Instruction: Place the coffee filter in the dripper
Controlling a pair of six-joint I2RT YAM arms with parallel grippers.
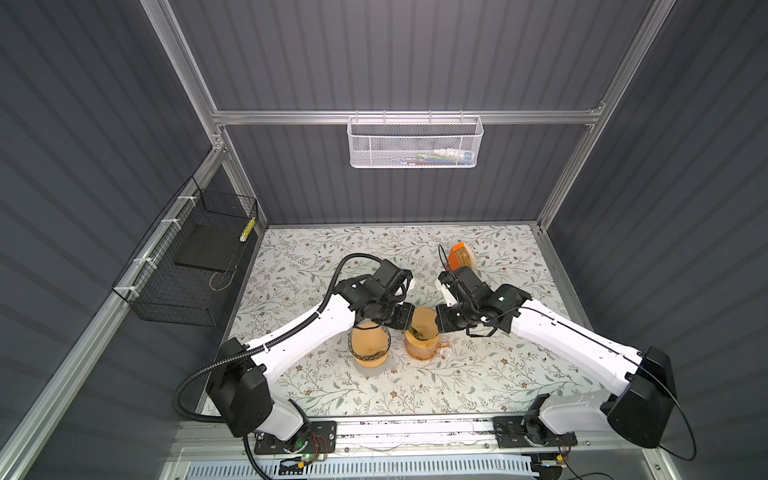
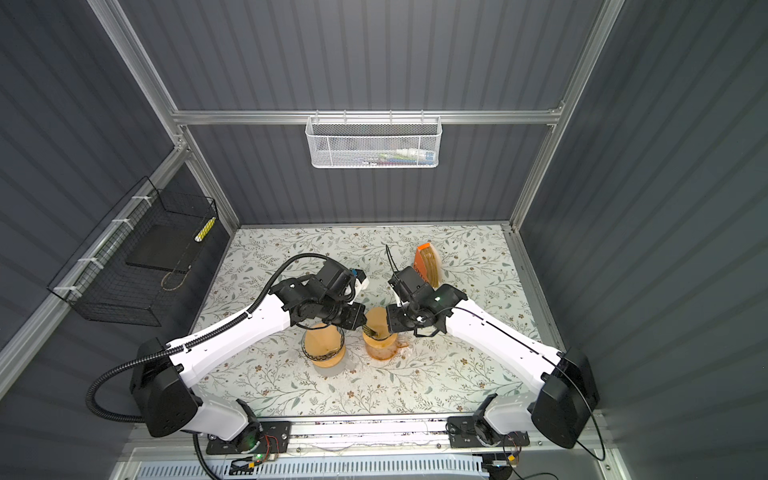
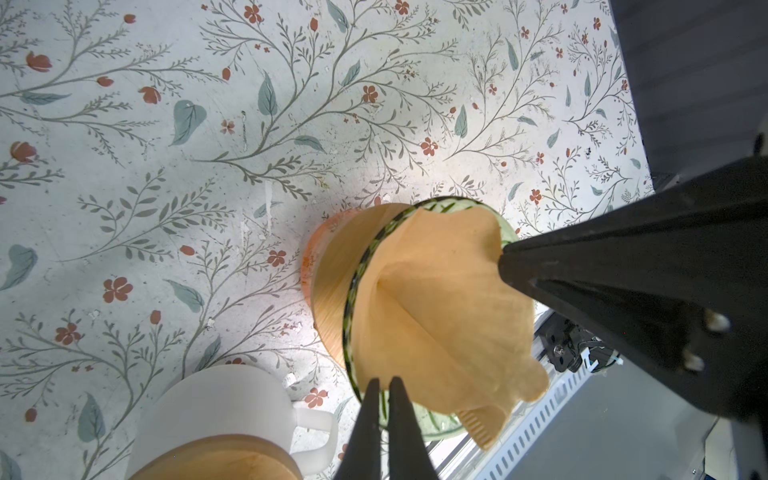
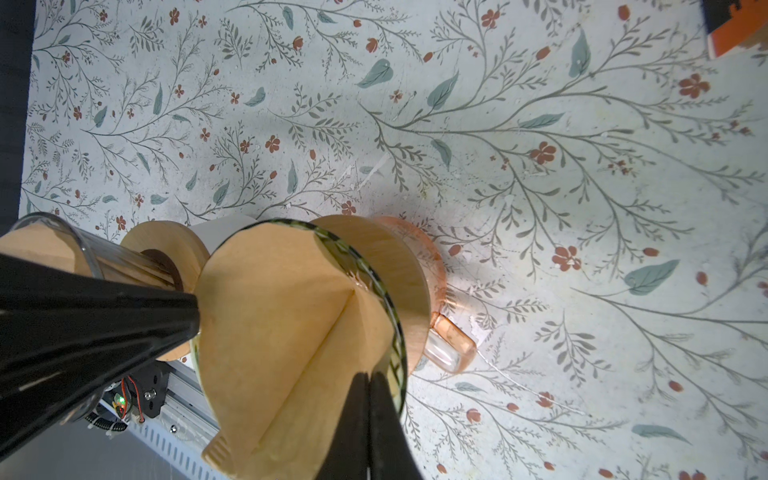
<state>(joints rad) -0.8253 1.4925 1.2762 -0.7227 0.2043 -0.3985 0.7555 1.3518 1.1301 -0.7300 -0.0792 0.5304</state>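
The left gripper (image 3: 384, 388) is being pressed shut on the coffee filter's (image 3: 436, 311) edge, the right gripper (image 4: 368, 380) on the opposite edge. The filter is sitting inside the glass dripper (image 3: 351, 291), its cone and the pink mug (image 4: 452, 341) below being largely hidden by the wooden collar (image 3: 328, 291).

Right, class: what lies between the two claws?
The paper filter, sitting in the glass dripper, fills the gap from the left claw to the right claw. Both wrist views show it best.

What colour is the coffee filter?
Tan, like unbleached paper. The coffee filter shows best in the right wrist view.
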